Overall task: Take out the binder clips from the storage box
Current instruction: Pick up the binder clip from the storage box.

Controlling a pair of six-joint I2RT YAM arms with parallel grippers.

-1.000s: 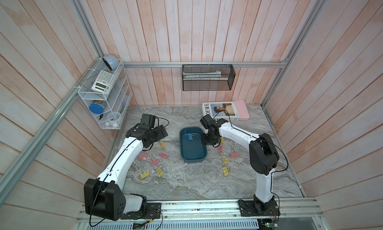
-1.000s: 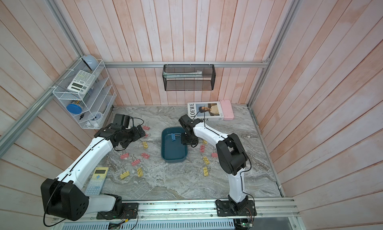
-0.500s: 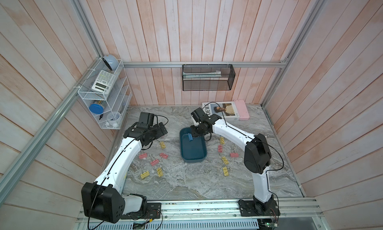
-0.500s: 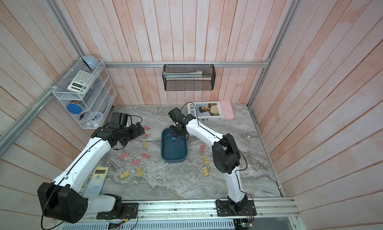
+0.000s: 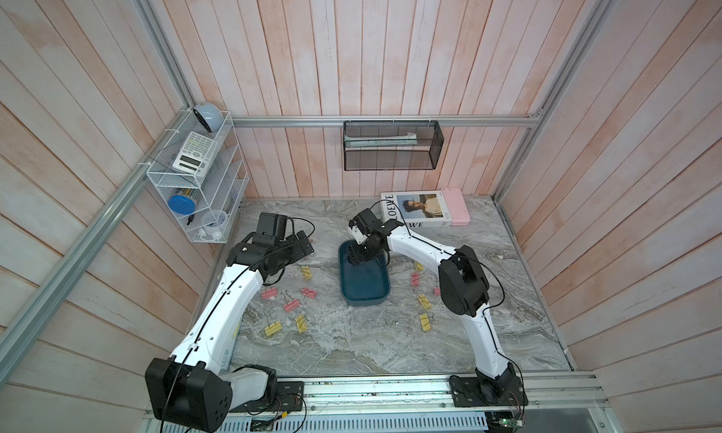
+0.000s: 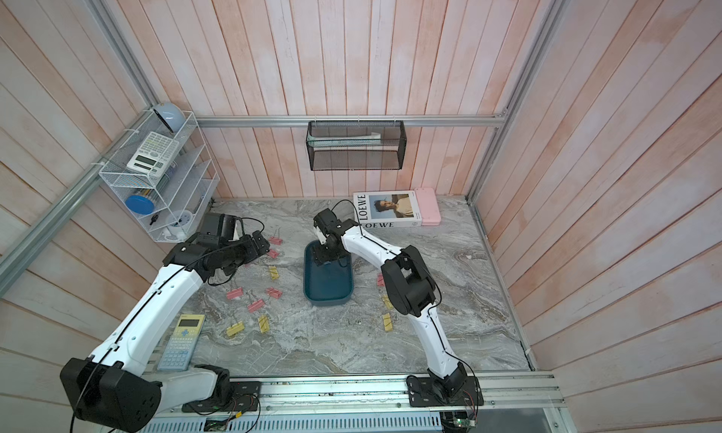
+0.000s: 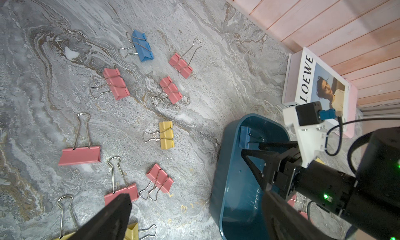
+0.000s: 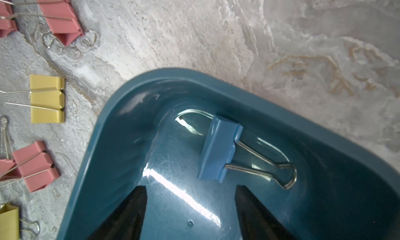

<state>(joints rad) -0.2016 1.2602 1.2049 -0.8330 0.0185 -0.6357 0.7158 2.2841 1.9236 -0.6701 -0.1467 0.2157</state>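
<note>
The teal storage box (image 5: 365, 286) (image 6: 328, 284) sits mid-table. One blue binder clip (image 8: 218, 150) (image 7: 244, 137) lies in its far corner. My right gripper (image 8: 190, 188) (image 5: 357, 257) (image 6: 323, 257) is lowered into that end of the box and is open. The clip lies just beyond its fingertips, and nothing is between them. My left gripper (image 7: 194, 195) (image 5: 302, 243) hovers open and empty over the table left of the box. Several pink, yellow and blue binder clips (image 7: 166, 135) (image 5: 268, 293) lie scattered on the marble on both sides of the box.
A LOEWE book (image 5: 420, 210) and a pink case (image 5: 455, 211) lie at the back right. A black mesh basket (image 5: 392, 146) hangs on the back wall. A white wire rack (image 5: 199, 185) is at the back left. A calculator (image 6: 181, 341) lies near the front left.
My right gripper has swung from the box's right side over its far end and down inside, and its jaws have spread wider. The left arm has barely shifted.
</note>
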